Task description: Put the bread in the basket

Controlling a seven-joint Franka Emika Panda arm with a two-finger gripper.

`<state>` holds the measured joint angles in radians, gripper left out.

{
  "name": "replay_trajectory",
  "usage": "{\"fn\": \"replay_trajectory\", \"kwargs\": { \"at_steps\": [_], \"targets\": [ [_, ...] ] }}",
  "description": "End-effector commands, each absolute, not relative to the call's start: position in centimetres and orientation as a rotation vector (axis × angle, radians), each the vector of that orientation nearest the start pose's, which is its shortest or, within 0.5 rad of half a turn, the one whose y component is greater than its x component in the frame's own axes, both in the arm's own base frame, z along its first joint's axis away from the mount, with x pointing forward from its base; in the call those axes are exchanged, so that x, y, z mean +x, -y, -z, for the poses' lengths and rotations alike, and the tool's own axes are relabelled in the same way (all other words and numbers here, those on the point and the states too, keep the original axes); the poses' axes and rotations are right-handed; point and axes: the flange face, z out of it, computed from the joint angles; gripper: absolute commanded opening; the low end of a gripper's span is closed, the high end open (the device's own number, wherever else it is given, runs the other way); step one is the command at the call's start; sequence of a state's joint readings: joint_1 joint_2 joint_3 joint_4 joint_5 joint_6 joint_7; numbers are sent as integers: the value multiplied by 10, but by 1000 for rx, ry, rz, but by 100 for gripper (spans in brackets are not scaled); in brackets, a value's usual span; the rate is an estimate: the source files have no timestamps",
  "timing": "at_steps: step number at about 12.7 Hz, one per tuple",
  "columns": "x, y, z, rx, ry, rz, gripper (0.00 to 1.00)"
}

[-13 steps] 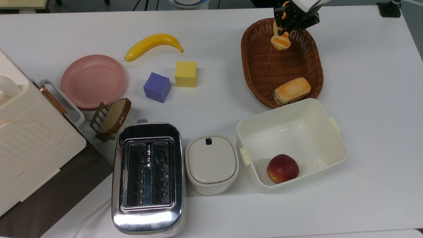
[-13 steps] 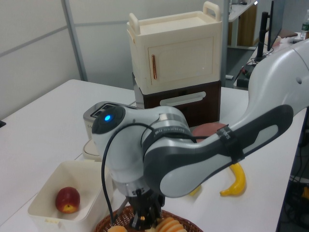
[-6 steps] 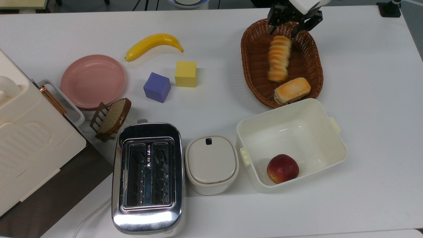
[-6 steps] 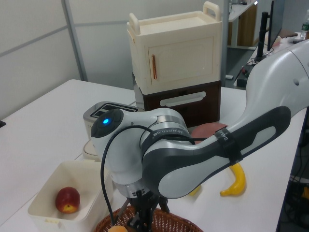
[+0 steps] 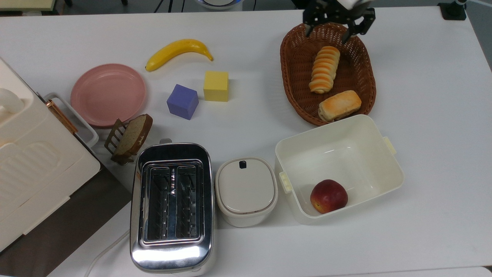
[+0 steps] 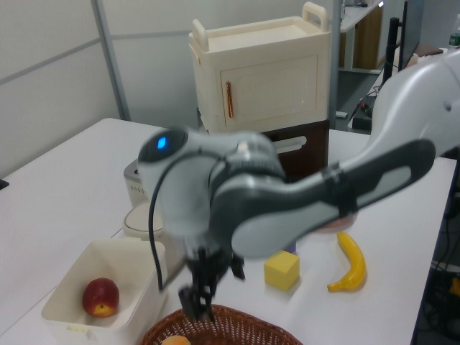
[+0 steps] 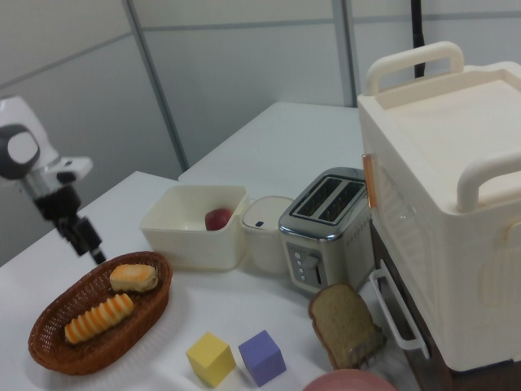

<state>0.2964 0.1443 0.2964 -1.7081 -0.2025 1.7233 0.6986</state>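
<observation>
Lying lengthwise inside the basket (image 5: 292,73), the bread (image 5: 324,69) is resting on the woven floor with nothing holding it, its striped ridges running along the basket's long axis. That placement looks like the wanted end state: the raised rim is enclosing the bread on all sides, so it is unlikely to be rolling out. A blocky golden bun (image 5: 339,105) is sitting in the same basket, just beside the bread's lower end in the top view; whether the two are touching cannot be told.

The gripper (image 5: 333,24) is hanging over the basket's far end at the top view's upper edge, clear of the bread. Its two fingers are standing wide apart, one toward each side of the rim, and are gripping nothing. In the right view the gripper (image 7: 84,239) is showing above and behind the basket (image 7: 49,358), well off the bread (image 7: 98,318).

Judging from how things lie, the placing is looking finished, and what is remaining is probably just getting the arm away from the basket without brushing the rim. The cream tub (image 5: 388,169) holding an apple (image 5: 328,196) is sitting just below the basket in the top view.
</observation>
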Motion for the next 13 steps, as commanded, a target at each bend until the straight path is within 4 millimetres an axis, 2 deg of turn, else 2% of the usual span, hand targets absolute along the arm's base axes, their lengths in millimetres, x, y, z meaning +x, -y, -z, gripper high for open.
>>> {"fn": "replay_trajectory", "kwargs": {
  "at_steps": [1, 3, 5, 7, 9, 13],
  "targets": [
    [520, -238, -560, -3329, -74, 39, 100],
    [526, -197, -587, -3332, -13, 0, 100],
    [531, -118, -621, -3261, 8, -13, 100],
    [532, -72, -633, -3213, -8, -10, 100],
    [533, -40, -636, -3203, -45, -20, 100],
    [538, 4, -632, -3202, -5, -29, 100]
  ]
}}
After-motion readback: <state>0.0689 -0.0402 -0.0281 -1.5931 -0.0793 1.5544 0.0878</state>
